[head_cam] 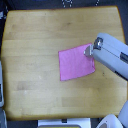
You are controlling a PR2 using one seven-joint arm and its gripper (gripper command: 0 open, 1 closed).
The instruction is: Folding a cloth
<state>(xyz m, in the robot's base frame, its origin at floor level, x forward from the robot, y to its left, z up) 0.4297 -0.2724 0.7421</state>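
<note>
The pink-magenta cloth lies flat on the wooden table, a little right of centre in the exterior view, squarish and slightly rotated. My gripper comes in from the exterior view's right on a white-grey arm and sits over the cloth's upper right corner. Its fingertips are close together at that corner, but the frame is too blurred to tell whether they pinch the fabric. Part of the cloth's right edge is hidden under the arm.
The wooden tabletop fills most of the view, with dark floor beyond its edges. A white object stands at the exterior view's left edge, and white parts show along the bottom right.
</note>
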